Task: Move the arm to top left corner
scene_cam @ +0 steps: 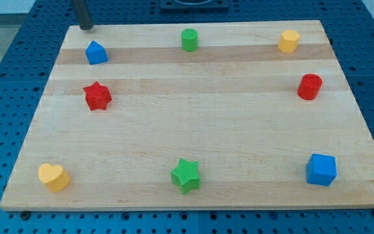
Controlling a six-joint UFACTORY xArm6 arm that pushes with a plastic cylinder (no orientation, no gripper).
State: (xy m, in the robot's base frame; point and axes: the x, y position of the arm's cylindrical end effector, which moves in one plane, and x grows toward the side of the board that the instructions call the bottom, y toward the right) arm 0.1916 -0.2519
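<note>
My tip (85, 27) stands at the top left corner of the wooden board (193, 117), on its top edge. The rod rises out of the view's top. The nearest block is a blue house-shaped block (96, 52), just below and slightly right of the tip, apart from it. A red star (97, 96) lies further down the left side.
A green cylinder (189, 39) sits at the top middle, a yellow hexagonal block (289, 41) at the top right, a red cylinder (309, 86) at the right, a blue cube (321, 169) at the bottom right, a green star (186, 175) at the bottom middle, a yellow heart (53, 177) at the bottom left.
</note>
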